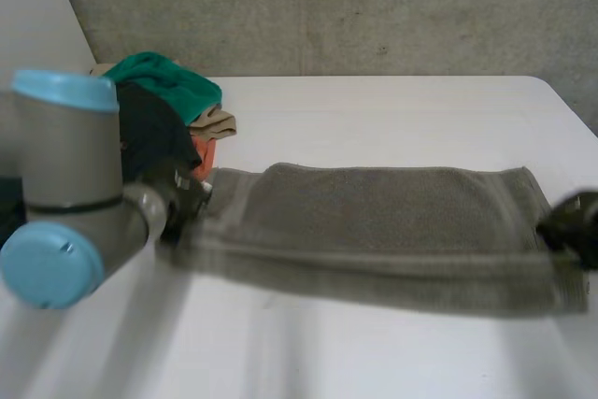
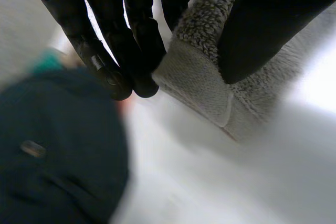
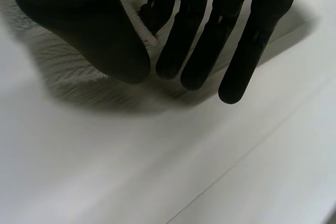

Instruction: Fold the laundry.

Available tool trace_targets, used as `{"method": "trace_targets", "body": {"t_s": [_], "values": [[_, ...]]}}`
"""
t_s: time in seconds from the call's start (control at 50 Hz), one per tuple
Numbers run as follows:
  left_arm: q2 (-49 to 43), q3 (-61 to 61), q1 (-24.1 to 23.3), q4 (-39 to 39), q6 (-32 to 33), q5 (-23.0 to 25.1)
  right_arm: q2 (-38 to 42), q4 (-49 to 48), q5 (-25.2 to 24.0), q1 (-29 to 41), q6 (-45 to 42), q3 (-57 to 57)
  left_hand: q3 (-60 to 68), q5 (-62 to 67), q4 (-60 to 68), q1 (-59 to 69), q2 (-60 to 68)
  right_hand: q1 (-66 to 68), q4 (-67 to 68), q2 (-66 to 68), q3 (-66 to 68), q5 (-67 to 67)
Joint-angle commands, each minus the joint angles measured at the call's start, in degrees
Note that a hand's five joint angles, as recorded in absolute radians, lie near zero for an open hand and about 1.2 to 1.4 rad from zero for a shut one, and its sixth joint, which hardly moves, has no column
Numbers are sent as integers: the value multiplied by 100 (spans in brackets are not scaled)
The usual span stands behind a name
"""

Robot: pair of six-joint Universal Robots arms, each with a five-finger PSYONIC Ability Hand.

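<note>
left hand [image 2: 134, 40]: fingers [image 2: 113, 72] and thumb clamped on the 9 o'clock end of the grey towel [image 1: 374, 217]. right hand [image 3: 205, 40]: straight fingers and thumb pinching its 3 o'clock end. towel stretched long across the middle of the white bench [image 1: 392, 109]; heaped clothes [image 1: 173, 91] at its 10 o'clock, beside the left arm [image 1: 65, 184].
</note>
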Motion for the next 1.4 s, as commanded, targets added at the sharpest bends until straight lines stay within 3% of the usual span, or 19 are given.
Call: {"method": "trace_targets", "body": {"t_s": [0.02,0.1,0.14,0.2,0.38,0.54,0.64,0.84,1.02,1.16,1.34,1.4], "values": [[-464,2174,-4,1058,-513,-64,73,-1510,-126,315,1460,-1587,1182,1435,1145,1435,1139,1292,1158,1172,1194,1112],[-543,3502,119,2015,-996,-99,-94,-3334,120,368,2837,-2440,1182,1435,1145,1435,1139,1292,1158,1172,1194,1112],[-569,4074,234,2605,-1356,-134,-208,-3944,191,395,3226,-2468,1182,1435,1145,1435,1139,1292,1158,1172,1194,1112],[-648,4566,287,2870,-1726,-143,-376,-4789,217,403,3518,-2459,1182,1435,1145,1435,1139,1292,1158,1172,1194,1112],[-886,4271,365,1746,-1797,7,-393,-3878,-213,685,3141,-2083,1182,1435,1145,1435,1139,1292,1158,1172,1194,1112],[-895,2636,542,1666,-1832,-125,-113,-3270,-477,623,2983,-984,1182,1435,1145,1435,1139,1292,1158,1172,1194,1112],[-1105,1538,515,1701,-1806,111,414,-3164,-740,509,2737,-123,1182,1435,1145,1435,1139,1292,1158,1172,1194,1112],[-1378,815,454,1719,-1560,253,881,-3059,-828,307,2674,248,1182,1435,1145,1435,1139,1292,1158,1172,1194,1112],[-1027,779,586,1719,-1595,279,837,-3103,-1180,201,2790,221,1182,1435,1145,1435,1139,-1145,-1279,-1265,-1243,-1325],[-939,674,612,1684,-1674,296,1030,-3164,-1189,149,2245,98,1182,1435,1145,1435,1139,-1385,-1519,-1505,-1483,-1565],[-781,446,647,1613,-1630,244,1092,-3208,-1075,70,1304,81,1182,1435,1145,1435,1139,-1084,-1218,-1204,-1182,-1264],[-676,332,673,1508,-1560,200,1014,-3165,-1022,17,1058,116,1182,1435,1145,1435,1139,1283,1149,1162,1184,1103]]}}
